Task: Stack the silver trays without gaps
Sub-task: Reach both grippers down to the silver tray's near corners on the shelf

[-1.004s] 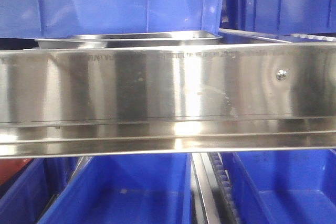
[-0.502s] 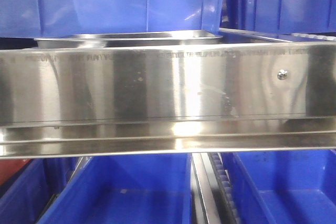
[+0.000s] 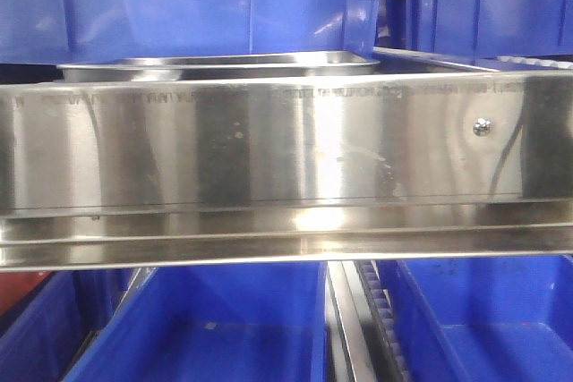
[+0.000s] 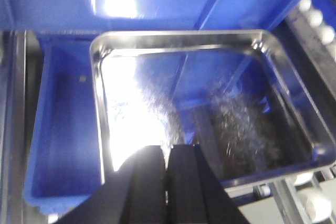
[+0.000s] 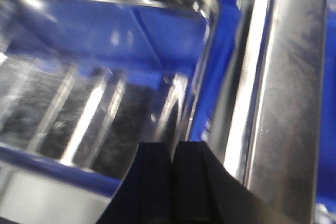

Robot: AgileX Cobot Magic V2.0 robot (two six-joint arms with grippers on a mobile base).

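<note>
Lower centre of each wrist view, left gripper (image 4: 167, 156) and right gripper (image 5: 172, 150) hang closed and empty, each over a tray (image 4: 236, 129), presumably lining up a grasp.

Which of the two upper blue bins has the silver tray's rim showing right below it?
The big left bin: the silver tray stretches along its base, just above the steel rail. The right bin sits past the tray's corner.

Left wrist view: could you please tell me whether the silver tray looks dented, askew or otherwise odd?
Nothing stands out. The silver tray is empty, and the rim that shows looks unbent. The bright patch on its floor looks like glare, not damage. The left pincer hides part of the near rim.
</note>
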